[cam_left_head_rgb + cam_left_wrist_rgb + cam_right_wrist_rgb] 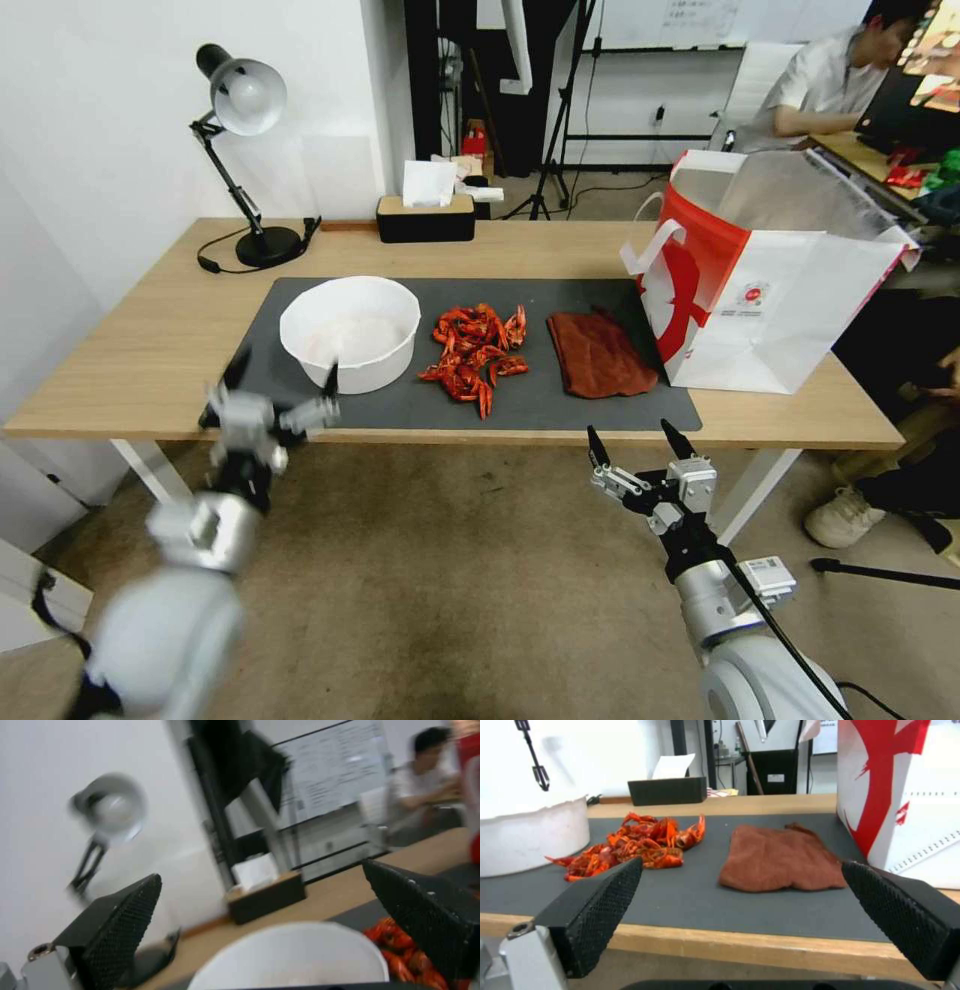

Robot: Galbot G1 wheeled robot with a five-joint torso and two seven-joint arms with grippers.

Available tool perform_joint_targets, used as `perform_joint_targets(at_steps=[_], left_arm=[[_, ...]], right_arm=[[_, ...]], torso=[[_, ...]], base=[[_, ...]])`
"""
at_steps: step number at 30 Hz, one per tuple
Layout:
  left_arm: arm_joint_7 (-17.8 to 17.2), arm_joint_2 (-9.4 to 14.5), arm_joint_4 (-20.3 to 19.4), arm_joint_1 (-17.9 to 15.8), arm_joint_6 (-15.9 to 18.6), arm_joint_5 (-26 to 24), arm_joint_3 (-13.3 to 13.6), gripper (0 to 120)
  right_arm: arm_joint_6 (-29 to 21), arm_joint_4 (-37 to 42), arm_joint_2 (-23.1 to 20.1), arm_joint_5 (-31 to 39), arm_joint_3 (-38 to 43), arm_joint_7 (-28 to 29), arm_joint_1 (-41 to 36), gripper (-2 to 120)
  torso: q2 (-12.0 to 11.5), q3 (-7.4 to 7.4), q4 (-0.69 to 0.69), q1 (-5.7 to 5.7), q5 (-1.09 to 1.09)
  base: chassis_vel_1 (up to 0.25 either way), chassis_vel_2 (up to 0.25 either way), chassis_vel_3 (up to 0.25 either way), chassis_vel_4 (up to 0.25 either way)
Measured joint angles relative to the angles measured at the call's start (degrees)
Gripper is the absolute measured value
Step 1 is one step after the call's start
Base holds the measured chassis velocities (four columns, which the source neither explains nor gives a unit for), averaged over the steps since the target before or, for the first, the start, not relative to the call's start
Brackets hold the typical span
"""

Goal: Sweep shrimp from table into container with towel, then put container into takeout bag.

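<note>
Presently on the table [150, 340], a long light wood desk with white legs, lies a dark grey mat [560, 405] across the centre of the head view.

Item: the container [350, 332], a round white bowl, at centre-left of the frame on the mat's left end; seen close and pale at the lower middle of the left wrist view [290, 956].

Item: the shrimp [476, 355], a loose red-orange pile at the centre of the frame, just beside the container on the mat and apart from it.

Item: the towel [598, 354], rust-red and lying flat, right of centre, between the shrimp and the bag; mid-frame in the right wrist view [780, 858].

Item: the takeout bag [770, 280], white with a red side panel, white handles and silvery lining, upright with its mouth open at the upper right, its base partly on the mat's right end, close beside the towel.

Item: the left gripper [283, 381], lower left of the frame, at the table's near edge just before the container, fingers [117, 930] spread wide and holding nothing.

Item: the right gripper [637, 438], lower right of centre, below the table's near edge and off the mat, facing the towel, fingers [600, 903] spread wide and empty.

Sundries: a black desk lamp [240, 110] at upper left; a dark tissue box [425, 215] at the table's far edge, upper centre.
</note>
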Motion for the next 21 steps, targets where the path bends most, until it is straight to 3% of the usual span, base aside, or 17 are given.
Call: perform_joint_targets(at_steps=[2, 3, 4, 5, 6, 7, 8, 9, 10, 12, 13, 14, 16, 17, 19, 20, 21], left_arm=[[10.21, 11.28, 6.87, -7.24, -3.04, -4.11, 2.24, 100], [10.21, 11.28, 6.87, -7.24, -3.04, -4.11, 2.24, 100], [12.54, 13.50, 8.40, -8.72, -4.37, -4.74, 2.96, 100], [17.66, 17.16, 11.16, -11.30, -6.87, -5.67, 4.17, 100], [17.66, 17.16, 11.16, -11.30, -6.87, -5.67, 4.17, 100], [25.91, 20.93, 13.78, -14.14, -9.30, -5.90, 4.89, 100], [30.36, 22.79, 14.79, -15.45, -10.42, -5.42, 5.06, 100], [37.47, 25.29, 16.25, -18.25, -11.68, -4.32, 6.11, 100], [37.47, 25.29, 16.25, -18.25, -11.68, -4.32, 6.11, 100], [48.86, 28.00, 18.29, -24.19, -12.05, -1.26, 8.89, 100], [55.57, 29.13, 19.59, -28.57, -11.88, 1.53, 11.64, 100], [55.57, 29.13, 19.59, -28.57, -11.88, 1.53, 11.64, 100], [62.61, 30.10, 21.00, -35.13, -9.89, 6.77, 16.58, 100], [62.61, 30.10, 21.00, -35.13, -9.89, 6.77, 16.58, 100], [64.15, 29.96, 21.15, -40.94, -7.98, 10.16, 21.31, 100], [64.15, 29.96, 21.15, -40.94, -7.98, 10.16, 21.31, 100], [64.40, 29.39, 21.47, -44.71, -7.22, 11.98, 24.23, 100]], right_arm=[[0.00, 0.33, -0.04, 0.00, -0.14, 0.12, -0.35, 100], [0.00, 0.33, -0.04, 0.00, -0.14, 0.12, -0.35, 100], [0.03, 0.42, -0.02, 0.00, -0.16, 0.15, -0.40, 100], [0.08, 0.46, 0.01, -0.03, -0.23, 0.19, -0.49, 100], [0.08, 0.46, 0.01, -0.03, -0.23, 0.19, -0.49, 100], [0.17, 0.48, -0.07, -0.06, -0.37, 0.28, -0.46, 100], [0.22, 0.42, -0.34, -0.07, -0.70, 0.38, -0.23, 100], [0.36, 0.34, -0.56, -0.13, -0.95, 0.47, -0.15, 100], [0.36, 0.34, -0.56, -0.13, -0.95, 0.47, -0.15, 100], [0.53, 0.23, -0.58, -0.23, -1.15, 0.55, -0.30, 100], [0.69, 0.19, -0.47, -0.31, -1.21, 0.57, -0.39, 100], [0.69, 0.19, -0.47, -0.31, -1.21, 0.57, -0.39, 100], [0.81, 0.19, -0.16, -0.54, -1.37, 0.58, -0.44, 100], [0.81, 0.19, -0.16, -0.54, -1.37, 0.58, -0.44, 100], [1.00, 0.18, 0.32, -0.91, -1.56, 0.57, -0.57, 100], [1.00, 0.18, 0.32, -0.91, -1.56, 0.57, -0.57, 100], [1.25, 0.18, 0.56, -1.14, -1.59, 0.55, -0.82, 100]], torso=[[0.00, 0.00, 0.00, 0.01, 0.05], [0.00, 0.00, 0.00, 0.01, 0.05], [0.00, 0.00, 0.01, 0.01, 0.04], [0.00, 0.00, 0.03, 0.00, 0.03], [0.00, 0.00, 0.03, 0.00, 0.03], [0.00, 0.01, 0.04, 0.01, 0.01], [0.00, 0.00, 0.05, 0.00, 0.02], [0.00, 0.00, 0.09, 0.00, 0.05], [0.00, 0.00, 0.09, 0.00, 0.05], [0.00, 0.00, 0.07, 0.00, 0.03], [0.00, 0.00, 0.03, 0.00, 0.07], [0.00, 0.00, 0.03, 0.00, 0.07], [0.00, 0.00, 0.03, 0.01, 0.04], [0.00, 0.00, 0.03, 0.01, 0.04], [0.00, 0.00, 0.05, 0.00, 0.03], [0.00, 0.00, 0.05, 0.00, 0.03], [0.00, 0.00, 0.05, 0.00, 0.05]], base=[[0.000, 0.000, 0.000, 0.000], [0.000, 0.000, 0.000, 0.000], [0.000, 0.000, 0.000, 0.000], [0.000, 0.000, 0.000, 0.000], [0.000, 0.000, 0.000, 0.000], [0.000, 0.000, 0.000, 0.000], [0.000, 0.000, 0.000, 0.000], [0.000, 0.000, 0.000, 0.000], [0.000, 0.000, 0.000, 0.000], [0.000, 0.000, 0.000, 0.000], [0.000, 0.000, 0.000, 0.000], [0.000, 0.000, 0.000, 0.000], [0.000, 0.000, 0.000, 0.000], [0.000, 0.000, 0.000, 0.000], [0.000, 0.000, 0.000, 0.000], [0.000, 0.000, 0.000, 0.000], [0.000, 0.000, 0.000, 0.000]])
